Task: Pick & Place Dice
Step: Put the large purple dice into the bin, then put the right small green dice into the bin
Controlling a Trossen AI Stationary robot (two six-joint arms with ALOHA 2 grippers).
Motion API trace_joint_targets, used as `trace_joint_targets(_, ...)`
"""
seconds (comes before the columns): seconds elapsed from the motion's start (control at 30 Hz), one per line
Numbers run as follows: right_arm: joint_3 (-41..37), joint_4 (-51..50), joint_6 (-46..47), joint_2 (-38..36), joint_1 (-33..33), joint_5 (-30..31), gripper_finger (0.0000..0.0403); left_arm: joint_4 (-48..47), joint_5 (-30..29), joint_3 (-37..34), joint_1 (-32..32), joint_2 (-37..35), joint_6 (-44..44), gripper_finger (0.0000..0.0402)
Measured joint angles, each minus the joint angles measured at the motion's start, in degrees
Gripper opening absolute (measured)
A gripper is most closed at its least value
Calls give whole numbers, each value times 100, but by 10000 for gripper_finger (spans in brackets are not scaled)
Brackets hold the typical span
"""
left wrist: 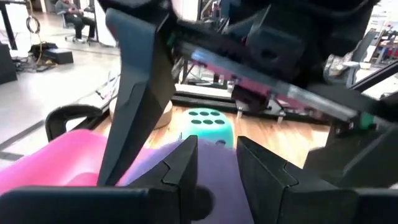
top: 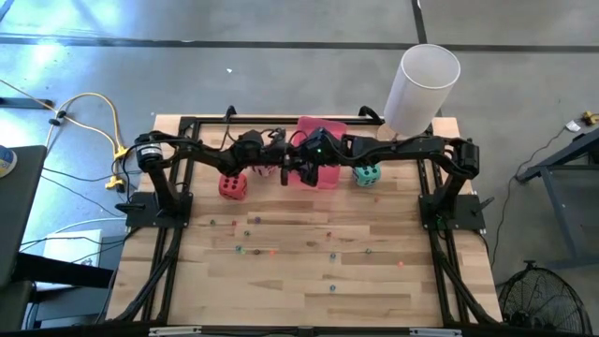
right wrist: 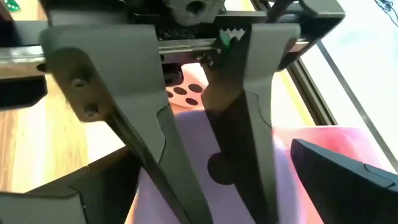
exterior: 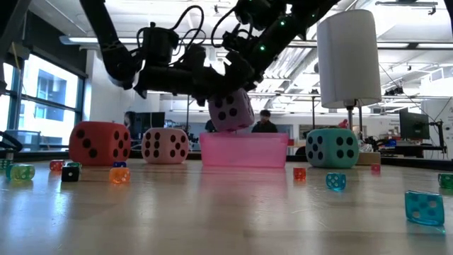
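A: Where is the purple die (exterior: pixel 231 110)?
B: Above the pink translucent tray (exterior: pixel 244 152), pinched in the left gripper (left wrist: pixel 214 163); the right gripper (right wrist: pixel 208 163) stands wide around the same die, contact unclear

A: The remaining dice?
B: Red die (exterior: pixel 100 143) and pink die (exterior: pixel 165 145) on one side of the tray, teal die (exterior: pixel 333 147) on the other, all on the table (exterior: pixel 226 212)

- Wooden table (top: pixel 309 281) of pale planks — fills the lower centre of the high view, a black frame along its edges.
- Red die (top: pixel 233 186) left of centre, resting on the wood.
- Pink die (exterior: pixel 165 145) just right of the red one in the low view.
- Pink translucent tray (exterior: pixel 244 150) at centre.
- Teal die (top: pixel 366 174) right of the tray.
- White cylinder (top: pixel 422 89) at upper right.
- Tiny coloured dice (top: pixel 271 251) — scattered across the lower middle.
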Motion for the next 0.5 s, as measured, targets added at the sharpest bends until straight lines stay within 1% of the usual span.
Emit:
trace_joint_targets(0.27,15,-48,-7,-13,67,312,391,-56,-22,-5,129,4,17,107)
trace_joint_targets(0.5,20,-64,-26,-18,76,305,391,-68,-13,-5,158,4,4,107)
